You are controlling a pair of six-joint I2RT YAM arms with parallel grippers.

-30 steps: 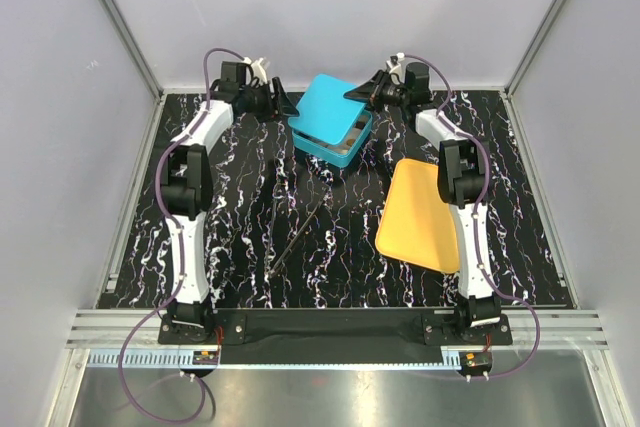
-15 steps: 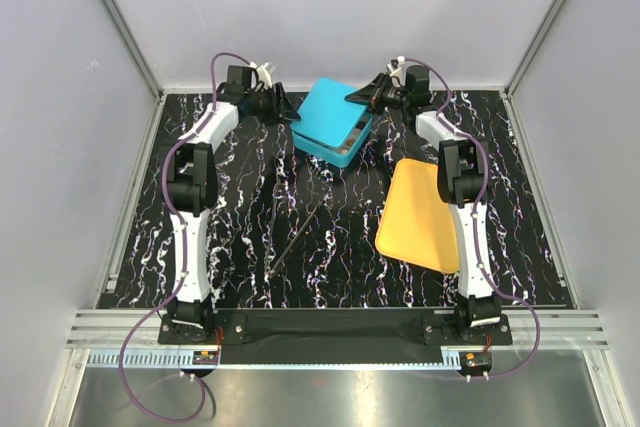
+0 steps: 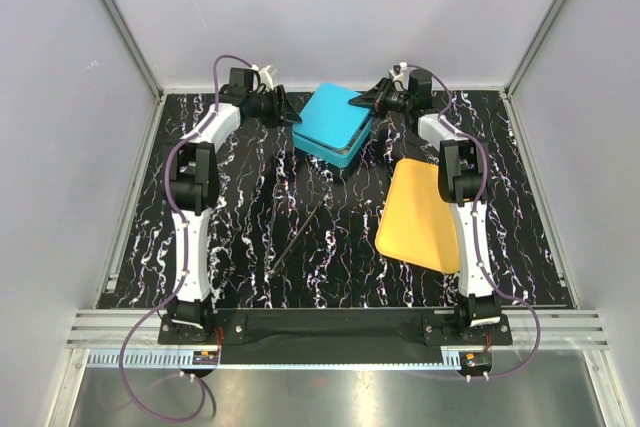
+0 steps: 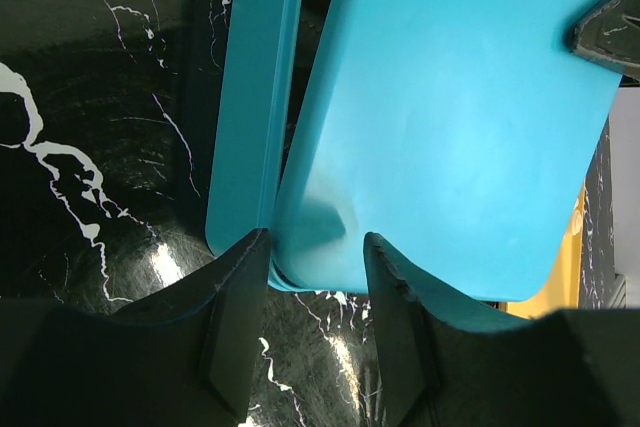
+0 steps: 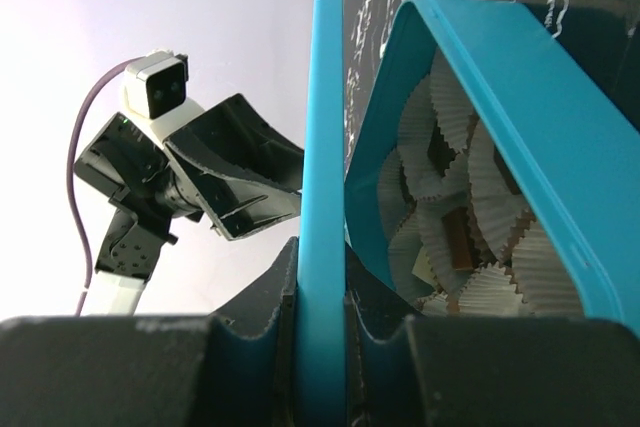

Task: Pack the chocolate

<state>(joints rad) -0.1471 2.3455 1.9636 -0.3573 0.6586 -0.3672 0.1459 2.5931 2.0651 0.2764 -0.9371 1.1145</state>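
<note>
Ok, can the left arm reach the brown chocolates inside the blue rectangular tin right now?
Probably not: the flat blue lid, pinched by the right gripper, covers nearly all of the tin; the chocolates show only through the gap on that side.

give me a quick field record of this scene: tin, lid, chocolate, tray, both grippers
tin: blue, at the far middle of the table, filled with pleated paper cups
chocolate: brown pieces visible in some cups
lid: blue, tilted over the tin, not shut on the right side
right gripper: shut on the lid's edge
left gripper: fingers either side of the lid's corner; grip unclear
yellow tray: flat on the table, right of centre
thin dark rod: lying mid-table
</note>
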